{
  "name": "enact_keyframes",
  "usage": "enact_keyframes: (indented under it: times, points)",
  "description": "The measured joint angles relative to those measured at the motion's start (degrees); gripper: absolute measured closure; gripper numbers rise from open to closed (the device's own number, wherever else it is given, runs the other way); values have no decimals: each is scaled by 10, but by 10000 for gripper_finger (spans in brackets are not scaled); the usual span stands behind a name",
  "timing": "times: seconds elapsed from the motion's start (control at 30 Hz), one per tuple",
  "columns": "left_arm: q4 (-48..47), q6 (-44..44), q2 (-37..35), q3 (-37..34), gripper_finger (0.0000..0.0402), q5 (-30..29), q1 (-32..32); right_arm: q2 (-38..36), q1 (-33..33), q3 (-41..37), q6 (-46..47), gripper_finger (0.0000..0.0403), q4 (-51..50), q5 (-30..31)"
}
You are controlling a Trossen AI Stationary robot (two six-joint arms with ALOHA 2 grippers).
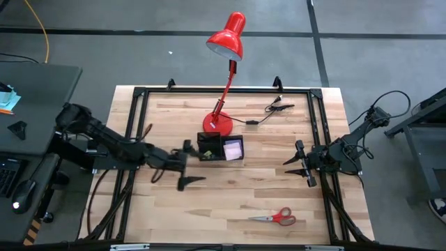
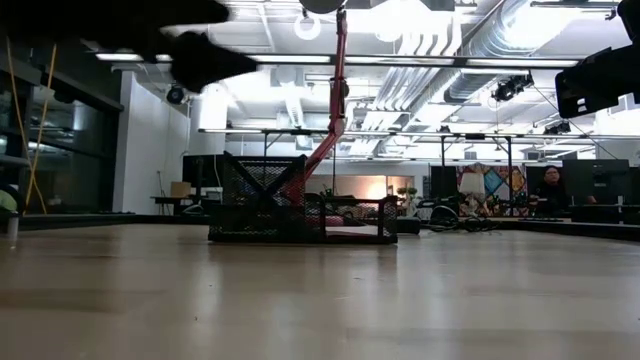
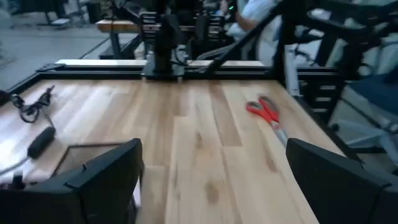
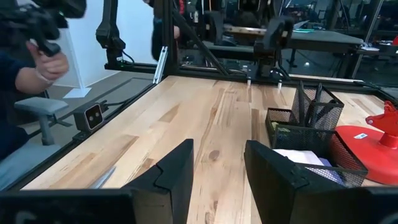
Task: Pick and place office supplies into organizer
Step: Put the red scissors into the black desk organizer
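Note:
The black mesh organizer (image 1: 219, 148) stands mid-table in front of the red lamp's base; a purple sticky pad (image 1: 233, 148) lies in its right compartment. Thin black pens (image 4: 313, 102) stand in its taller compartment. The red-handled scissors (image 1: 275, 217) lie flat near the table's near right edge, and the left wrist view shows the scissors (image 3: 267, 115) too. My left gripper (image 1: 189, 165) hovers open just left of the organizer, above the table, with nothing between its fingers. My right gripper (image 1: 303, 162) waits at the right edge, its fingers a little apart and empty.
The red desk lamp (image 1: 226, 42) rises behind the organizer from its round base (image 1: 217, 124). A black cable (image 1: 268, 111) lies at the far right of the table. A black frame (image 1: 136, 97) runs round the tabletop. A person's hand (image 4: 43, 62) shows beyond the table.

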Motion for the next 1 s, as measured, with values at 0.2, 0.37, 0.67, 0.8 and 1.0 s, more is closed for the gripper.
enact_keyframes:
  times: [0.2,0.37,0.67,0.8,1.0]
  points:
    - [35,-20,-68,-113,21,0,0,0,0,0,0,269,0,0]
    - [33,-27,-143,-173,16,0,0,0,0,0,0,269,0,0]
    - [-57,-14,-279,-207,16,-26,1,1,0,0,0,269,0,0]
    - [-125,-9,-349,-207,14,-37,1,1,0,0,0,269,0,0]
    - [-224,-8,-452,-207,18,-64,1,1,0,0,0,269,0,0]
